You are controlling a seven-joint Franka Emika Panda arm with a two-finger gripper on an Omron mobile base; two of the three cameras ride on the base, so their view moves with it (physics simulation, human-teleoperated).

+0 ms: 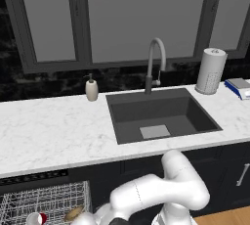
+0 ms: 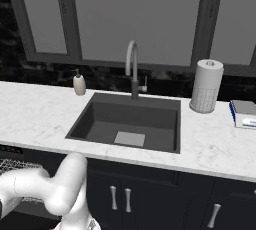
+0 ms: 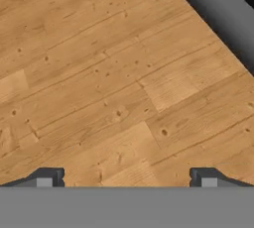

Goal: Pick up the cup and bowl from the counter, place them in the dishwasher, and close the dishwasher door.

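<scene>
Gripper [image 3: 126, 177] spread wide, empty, above wooden floor [image 3: 99, 83]. White marble table [image 1: 53, 131] with dark sink [image 1: 161, 114]; beneath it the dishwasher [image 1: 44, 202], whose white wire rack holds the tan bowl [image 1: 73, 213] and small red cup [image 1: 38, 218].

Your arm [image 1: 161, 190] is folded low: from the left base view its white links bend at an elbow and run down and left toward the bottom edge. In the right base view the forearm [image 2: 30, 184] reaches out to the left. Your gripper [image 3: 126, 177] points downward, its 2 fingertips [image 3: 47, 177] spread wide apart with nothing between them.
</scene>
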